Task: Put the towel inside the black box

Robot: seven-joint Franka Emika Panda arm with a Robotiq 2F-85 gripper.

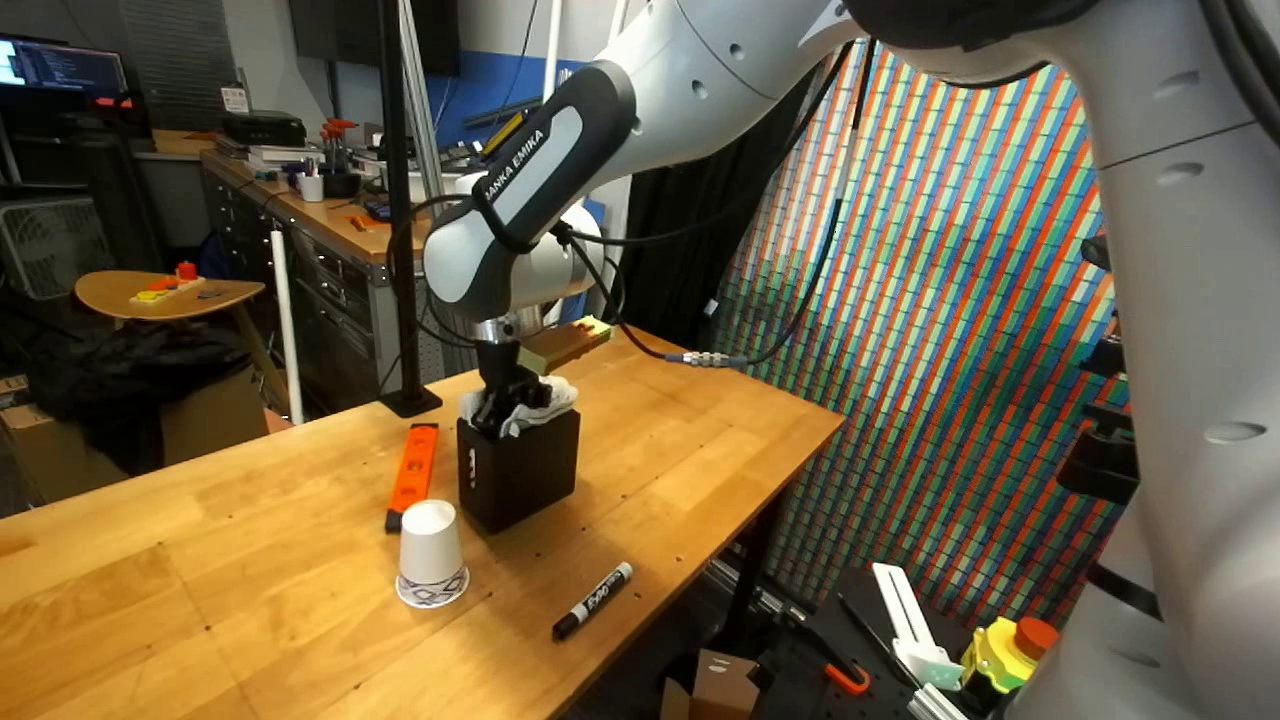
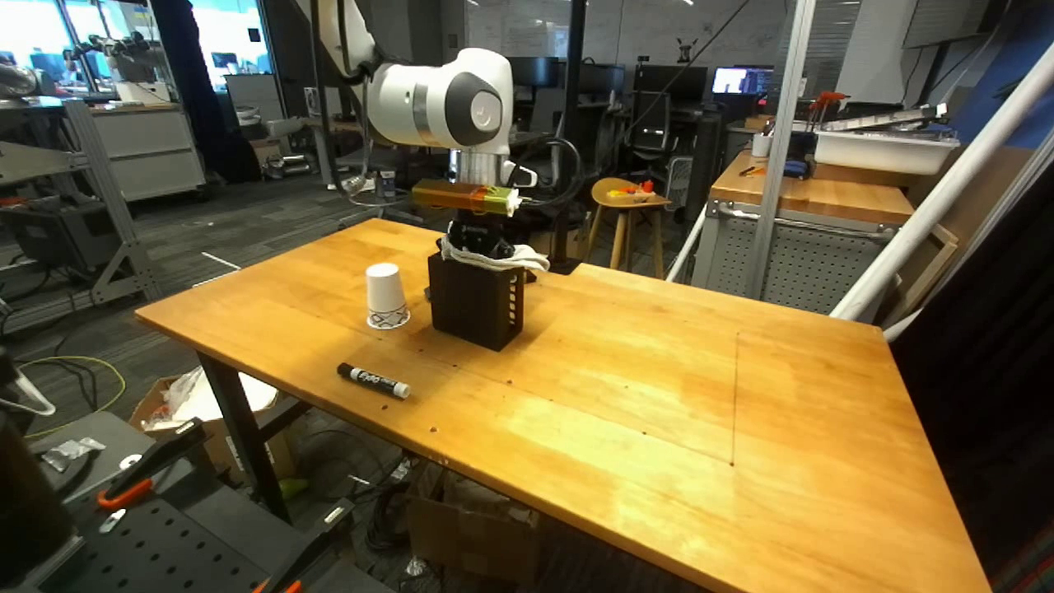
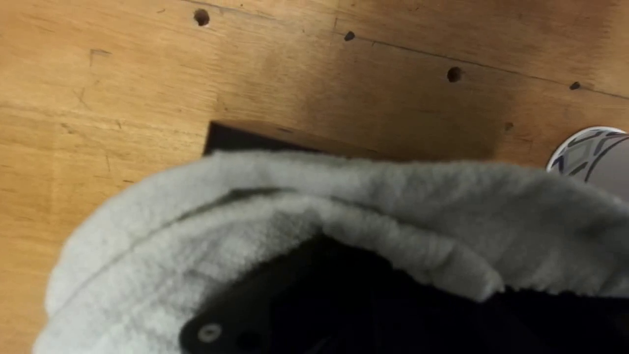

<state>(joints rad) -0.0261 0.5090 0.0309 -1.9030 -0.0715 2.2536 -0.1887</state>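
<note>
the towel (image 2: pixel 509 261) is bunching at the top of the black box (image 1: pixel 520 470) and overhanging its rim. the gripper (image 1: pixel 505 400) is pointing down into the towel there, jaws sitting together; whether they are pinching it i cannot tell. an orange level (image 1: pixel 414 470) is lying just beside the box, a white cup (image 1: pixel 430 548) is resting upside down near it, a marker (image 1: pixel 593 601) farther off.

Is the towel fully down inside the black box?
No: in an exterior view, folds of the white towel bulge above the top edge of the black box.
</note>
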